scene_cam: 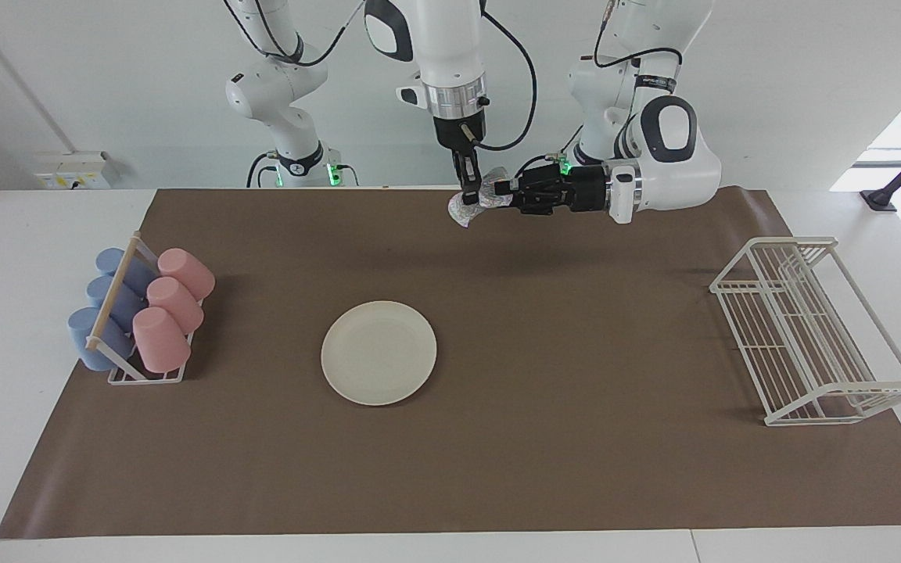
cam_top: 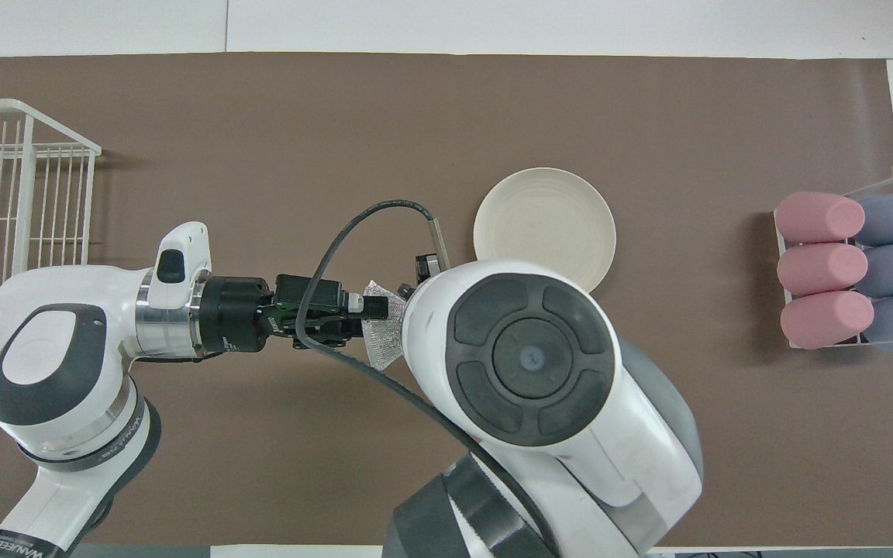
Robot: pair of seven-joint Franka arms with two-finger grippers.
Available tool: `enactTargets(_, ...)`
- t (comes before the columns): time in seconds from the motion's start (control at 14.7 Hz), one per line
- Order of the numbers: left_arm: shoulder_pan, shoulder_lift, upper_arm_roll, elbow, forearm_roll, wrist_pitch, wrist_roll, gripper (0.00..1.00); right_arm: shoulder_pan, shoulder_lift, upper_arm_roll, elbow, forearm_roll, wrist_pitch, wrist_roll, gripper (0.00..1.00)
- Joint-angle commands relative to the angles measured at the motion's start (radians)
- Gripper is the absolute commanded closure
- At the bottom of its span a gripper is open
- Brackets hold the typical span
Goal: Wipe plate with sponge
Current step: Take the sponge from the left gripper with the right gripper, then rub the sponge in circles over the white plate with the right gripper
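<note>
Sponge [scene_cam: 472,205] hung in the air over the middle of the mat, pinched from above by the right tool [scene_cam: 469,193]; left tool [scene_cam: 507,190] met it sideways, closure not discernible. Looked light, soft, crushable mesh; best gripped through the bunched middle. Plate [scene_cam: 378,353] lay flat mid-counter, likely stiff and slick. Brown mat [scene_cam: 576,438] covered the counter; cup rack [scene_cam: 141,313] and wire rack [scene_cam: 810,328] stood at opposite ends.
</note>
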Motion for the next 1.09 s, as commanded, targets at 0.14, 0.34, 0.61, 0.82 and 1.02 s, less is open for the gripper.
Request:
enactTargets(0.14, 0.019, -0.025, 0.015, -0.022, 0.063, -0.01, -0.002, 0.0, -0.137, -0.05, 0.003, -0.236, 0.006, 0.231, -0.269, 1.0)
enactTargets(0.34, 0.035, -0.024, 0.015, -0.021, 0.129, -0.003, -0.002, 0.0, -0.234, 0.005, 0.002, -0.362, 0.006, 0.404, -0.446, 1.0)
enactTargets(0.61, 0.112, -0.007, 0.015, 0.007, 0.296, -0.006, 0.0, 0.0, -0.26, 0.13, 0.005, -0.493, 0.006, 0.717, -0.497, 1.0)
enactTargets(0.82, 0.164, 0.025, 0.015, 0.057, 0.48, 0.004, 0.001, 0.0, -0.257, 0.189, 0.005, -0.492, 0.014, 0.764, -0.494, 1.0)
enactTargets(1.02, 0.189, 0.064, 0.015, 0.11, 0.702, 0.033, 0.0, 0.0, -0.265, 0.21, 0.005, -0.496, 0.014, 0.77, -0.523, 1.0)
